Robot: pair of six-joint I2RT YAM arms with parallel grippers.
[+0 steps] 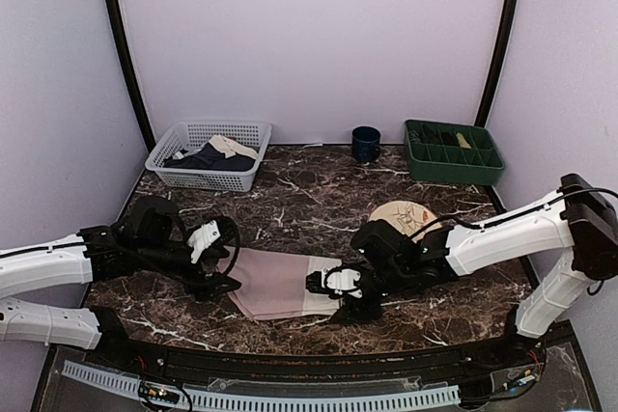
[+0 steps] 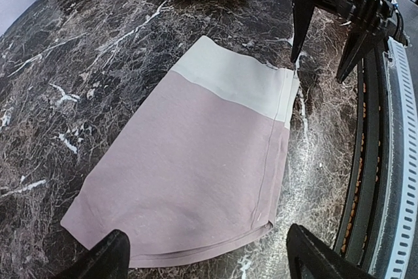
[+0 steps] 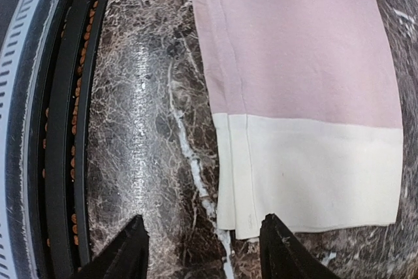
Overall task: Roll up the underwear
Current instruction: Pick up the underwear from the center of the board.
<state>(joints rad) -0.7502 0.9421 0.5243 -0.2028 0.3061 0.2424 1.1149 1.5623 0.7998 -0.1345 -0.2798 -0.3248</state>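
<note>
The underwear (image 1: 278, 283) lies flat and folded on the marble table, dusty pink with a wide cream waistband on its right end. My left gripper (image 1: 220, 284) stands open at the pink hem; in the left wrist view its fingers straddle that edge (image 2: 206, 246) of the underwear (image 2: 209, 161), touching nothing. My right gripper (image 1: 335, 283) is open at the waistband end. In the right wrist view it (image 3: 204, 227) hovers over the near corner of the underwear (image 3: 300, 96), one finger above the cream band and the other above bare marble. Neither gripper holds anything.
A patterned round plate (image 1: 406, 211) sits just behind the right arm. At the back stand a white basket (image 1: 198, 180) with dark and beige garments, a blue mug (image 1: 365, 143) and a green divided tray (image 1: 454, 173). The table's front rail (image 3: 62, 129) runs close to the underwear.
</note>
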